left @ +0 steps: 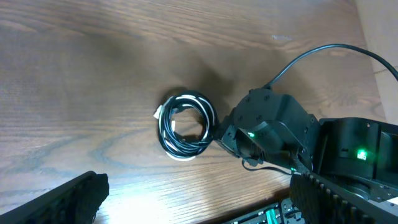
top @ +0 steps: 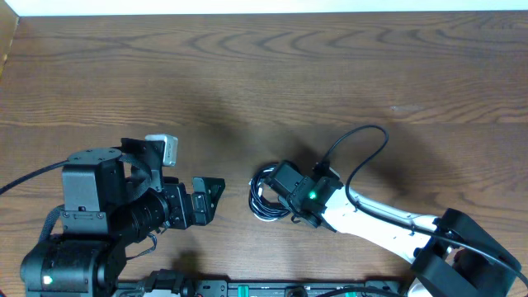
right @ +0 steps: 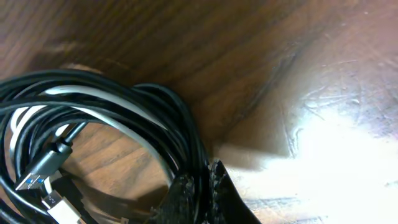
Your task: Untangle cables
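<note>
In the overhead view the left gripper (top: pixel 216 198) hangs over the wooden table (top: pixel 272 74) with its jaws spread wide and nothing between them. The cables (top: pixel 264 198) lie just beyond it at its 3 o'clock, apart from its fingers: a small, tight coil of thin black cords with one whitish strand wound in, flat on the wood. The right gripper (right: pixel 200 190) meets the coil from the 3 o'clock side. In the right wrist view its jaws are pressed together at about the coil's 5 o'clock edge, pinching black strands that run into the seam between them. A silver plug end (right: pixel 28 180) lies inside the loop, toward 8 o'clock
</note>
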